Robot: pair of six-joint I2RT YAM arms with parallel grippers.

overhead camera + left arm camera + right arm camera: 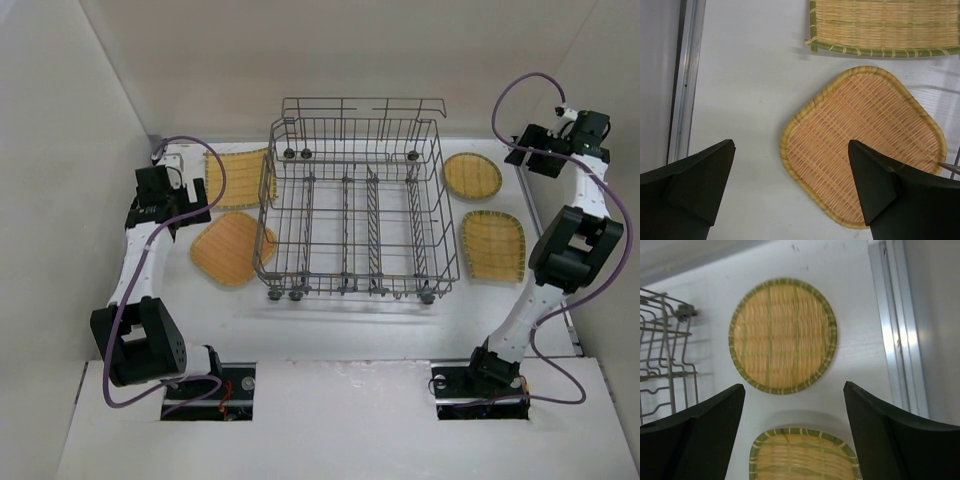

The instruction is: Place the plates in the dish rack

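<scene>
The grey wire dish rack [355,215] stands mid-table with no plates in it. Left of it lie a plain orange-tan rounded-square plate [233,248] [865,145] and, farther back, a pale striped green-rimmed plate [238,178] [885,25]. To the rack's right lie a round striped plate [472,176] [782,335] and a rounded-square striped plate [493,246] [802,455]. My left gripper [192,205] [791,145] hangs open above the orange plate's left edge. Open too, my right gripper [522,155] [794,385] hovers near the round plate's right edge. Neither holds anything.
White walls close in the table on three sides. An aluminium rail runs along the left wall [687,80] and another along the right wall [900,325]. The rack's right corner [665,340] shows at the left edge of the right wrist view. Purple cables loop off both arms.
</scene>
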